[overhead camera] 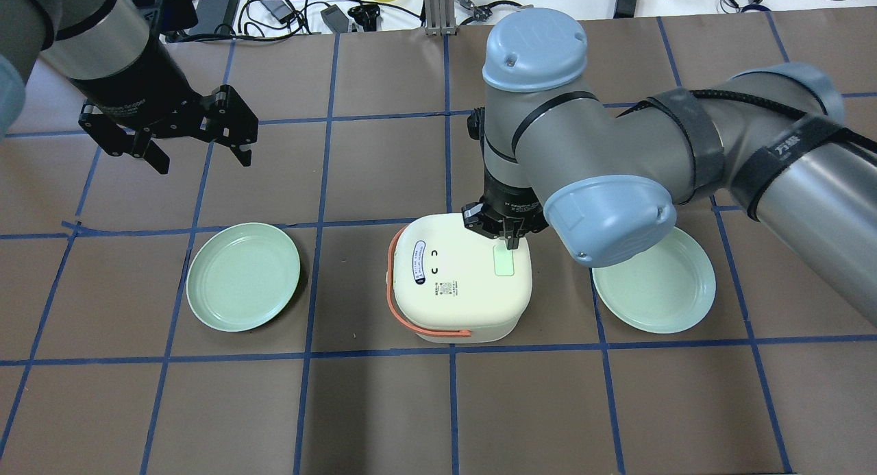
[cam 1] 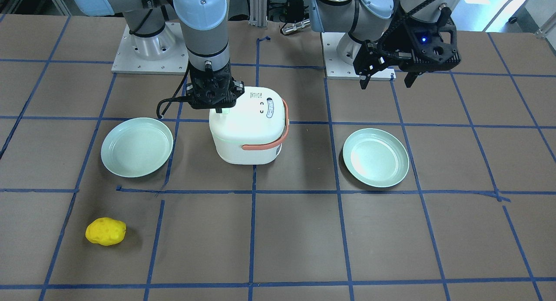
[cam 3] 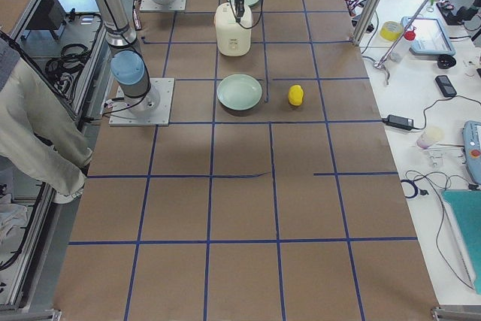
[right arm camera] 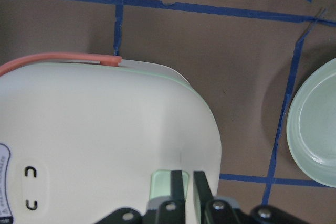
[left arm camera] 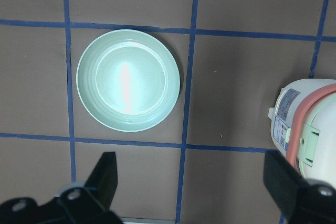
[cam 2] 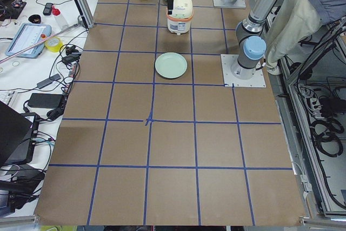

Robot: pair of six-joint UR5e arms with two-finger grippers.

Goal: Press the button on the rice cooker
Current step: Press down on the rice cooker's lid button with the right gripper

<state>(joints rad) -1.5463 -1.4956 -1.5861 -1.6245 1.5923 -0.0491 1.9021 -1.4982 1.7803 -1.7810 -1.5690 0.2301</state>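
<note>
The white rice cooker with an orange handle stands at the table's middle; it also shows in the front view. Its pale green button is on the lid's right edge. My right gripper is shut, pointing straight down, with its fingertips on the button's rim; the right wrist view shows the closed fingertips over the button. My left gripper is open and empty, hovering above the table far to the cooker's left.
Two pale green plates flank the cooker, one on the left and one on the right, partly under my right arm. A yellow lumpy object lies toward the operators' edge. Blue tape lines grid the brown table.
</note>
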